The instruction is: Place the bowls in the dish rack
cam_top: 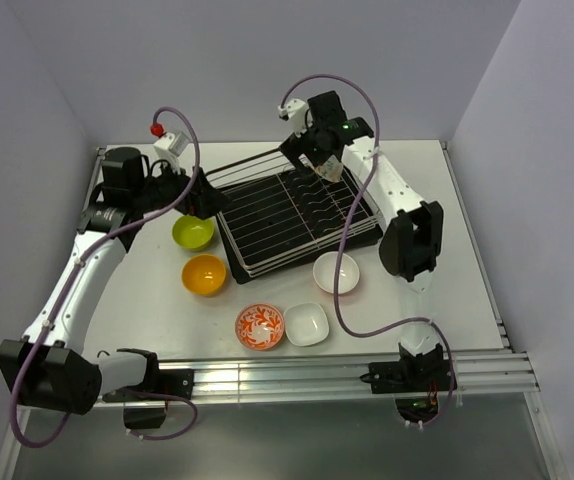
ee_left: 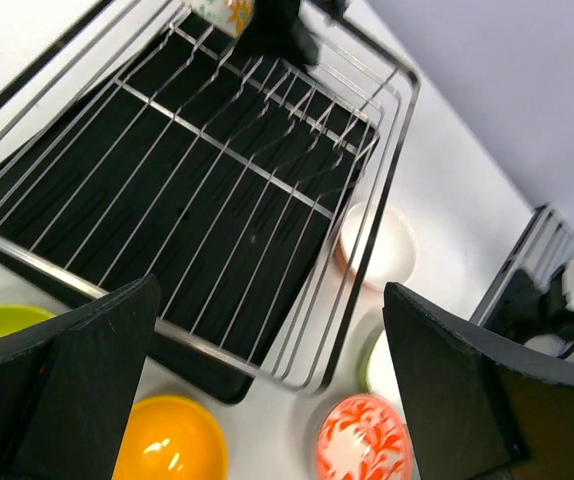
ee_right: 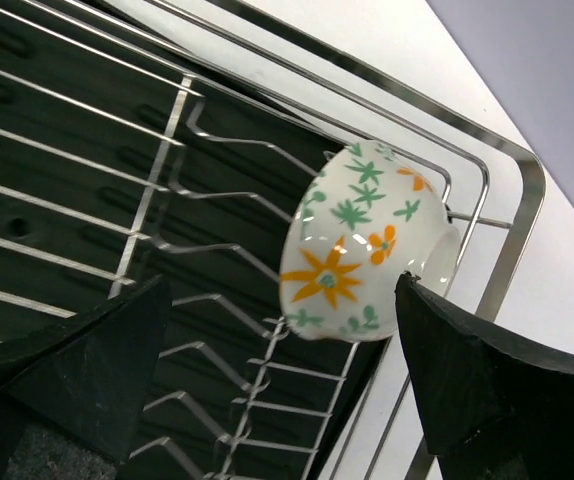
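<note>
Only right wrist: leaf-print bowl (ee_right: 362, 245) tilted in dish rack (ee_right: 165, 150), seemingly unheld; left fingers (ee_left: 77, 380), right fingers (ee_right: 487, 390) apart.

The tabletop (cam_top: 467, 290) held the dish rack (cam_top: 267, 218), green bowl (cam_top: 193, 232), orange bowl (cam_top: 204, 274), red-and-white bowl (cam_top: 259, 327) and two white bowls (cam_top: 336, 272) (cam_top: 306, 323).

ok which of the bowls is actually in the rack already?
The white bowl with green and orange flower print, tipped on its side among the prongs at the dish rack's far corner. The other five sit upright on the table.
</note>
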Available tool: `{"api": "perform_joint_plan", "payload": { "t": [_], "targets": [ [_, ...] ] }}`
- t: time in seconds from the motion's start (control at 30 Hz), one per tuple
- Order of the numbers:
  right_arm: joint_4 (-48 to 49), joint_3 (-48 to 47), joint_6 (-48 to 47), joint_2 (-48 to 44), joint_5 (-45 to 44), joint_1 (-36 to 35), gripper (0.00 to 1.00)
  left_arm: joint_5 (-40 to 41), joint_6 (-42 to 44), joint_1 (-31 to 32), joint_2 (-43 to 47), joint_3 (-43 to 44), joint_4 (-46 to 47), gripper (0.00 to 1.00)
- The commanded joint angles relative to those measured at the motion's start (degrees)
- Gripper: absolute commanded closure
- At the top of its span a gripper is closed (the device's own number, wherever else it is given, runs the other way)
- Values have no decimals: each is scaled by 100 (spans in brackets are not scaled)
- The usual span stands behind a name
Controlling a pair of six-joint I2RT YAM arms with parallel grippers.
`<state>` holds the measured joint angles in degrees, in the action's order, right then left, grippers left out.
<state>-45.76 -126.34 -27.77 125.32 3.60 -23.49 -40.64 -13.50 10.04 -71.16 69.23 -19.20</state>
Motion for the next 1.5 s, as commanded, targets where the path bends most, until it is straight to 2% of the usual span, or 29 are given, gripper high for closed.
{"api": "perform_joint_plan", "payload": {
  "t": [0.0, 0.13, 0.33, 0.5, 0.53, 0.63, 0.8, 0.9, 1.1, 1.3, 1.47],
  "targets": [
    [-249, -277, 421, -911, 694, -42, 0, -23, 847, -20, 374, -269, -303, 1],
    [-399, 319, 781, -1718, 1125, -42, 0, -417, 2190, -20, 760, -760, -891, 1],
    [-232, 1813, 1308, -3089, 1616, 81, 0, -1182, 4289, -29, 1244, -1218, -2218, 4],
    [-319, 2544, 1599, -3707, 2188, 501, 0, -1156, 5294, 59, 1622, -1754, -2666, 7],
    [-355, 2614, 1704, -3847, 2268, 564, 0, -1156, 5801, 120, 1622, -1807, -2781, 7],
    [-416, 2913, 1853, -4120, 2593, 854, 0, -833, 6655, 655, 1421, -1817, -3203, 11],
    [-679, 3002, 1863, -4471, 2778, 1126, 0, -252, 6922, 2112, 894, -1703, -3108, 19],
    [-802, 2975, 1898, -4595, 2778, 1267, 0, 65, 7132, 2720, 517, -1545, -2958, 22],
    [-979, 2861, 1942, -4656, 2717, 1347, 0, 460, 7870, 3318, -503, -939, -3151, 28],
    [-961, 2923, 1994, -4762, 2603, 1355, 0, 952, 8082, 3934, -1277, -613, -3160, 33],
    [-961, 2843, 2083, -4867, 2725, 1364, 0, 1190, 8126, 4120, -1629, -472, -3046, 35]
  ]
}}
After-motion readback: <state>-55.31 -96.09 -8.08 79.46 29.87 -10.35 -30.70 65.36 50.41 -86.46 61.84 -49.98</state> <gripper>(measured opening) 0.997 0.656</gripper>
